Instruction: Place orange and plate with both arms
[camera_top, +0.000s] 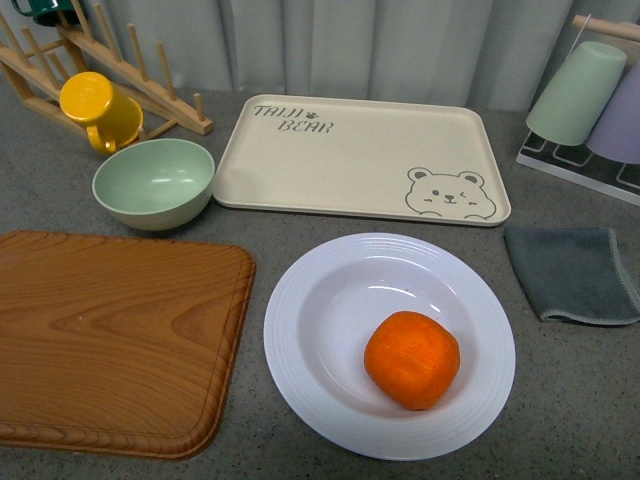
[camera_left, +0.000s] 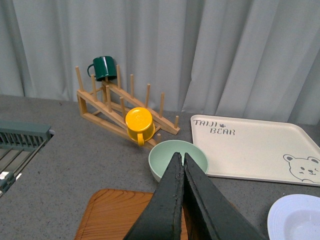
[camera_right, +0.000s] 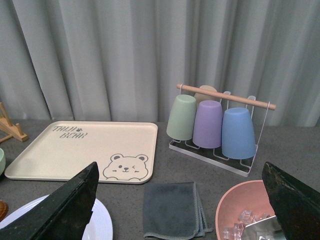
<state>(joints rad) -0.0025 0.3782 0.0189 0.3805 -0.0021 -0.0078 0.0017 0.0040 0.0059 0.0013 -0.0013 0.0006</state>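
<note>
The orange (camera_top: 412, 359) lies inside the white plate (camera_top: 300, 340), right of its middle, near the table's front. Part of the plate's rim also shows in the left wrist view (camera_left: 295, 220) and the right wrist view (camera_right: 102, 220). Neither arm appears in the front view. My left gripper (camera_left: 180, 157) is shut with its dark fingers pressed together and nothing between them, held above the wooden board and pointing toward the green bowl. My right gripper (camera_right: 180, 172) is open wide, its fingers spread above the grey cloth, empty.
A wooden board (camera_top: 110, 335) lies left of the plate, a pale green bowl (camera_top: 153, 183) and beige bear tray (camera_top: 360, 160) behind. A grey cloth (camera_top: 572, 272) lies at right, a cup rack (camera_right: 215, 125) behind it, a pink bowl (camera_right: 240, 212) nearby. A wooden rack (camera_left: 120, 110) holds a yellow mug (camera_top: 98, 108).
</note>
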